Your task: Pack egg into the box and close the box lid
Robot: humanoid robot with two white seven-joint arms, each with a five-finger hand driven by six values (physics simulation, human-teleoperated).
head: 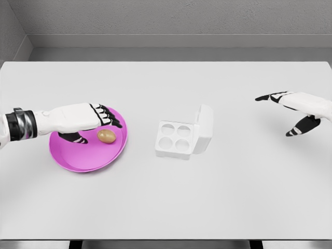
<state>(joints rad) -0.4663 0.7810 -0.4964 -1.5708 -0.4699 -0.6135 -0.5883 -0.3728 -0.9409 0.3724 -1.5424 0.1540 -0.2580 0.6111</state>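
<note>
A light grey table [166, 197] is seen, backed by a darker grey wall [166, 18]. A magenta plate [88, 150] is shown, with a tan-brown egg [106, 136] on it. The egg box [184, 135] is rendered plain white. Both the left hand [88, 120] and the right hand [298, 111] are coloured white with black finger segments; a black-and-silver banded cuff [22, 124] is worn on the left wrist.

left hand [91, 120]: fingers relaxed, over plate [78, 161], beside egg [107, 136] | right hand [298, 109]: spread, far right of plate
</note>
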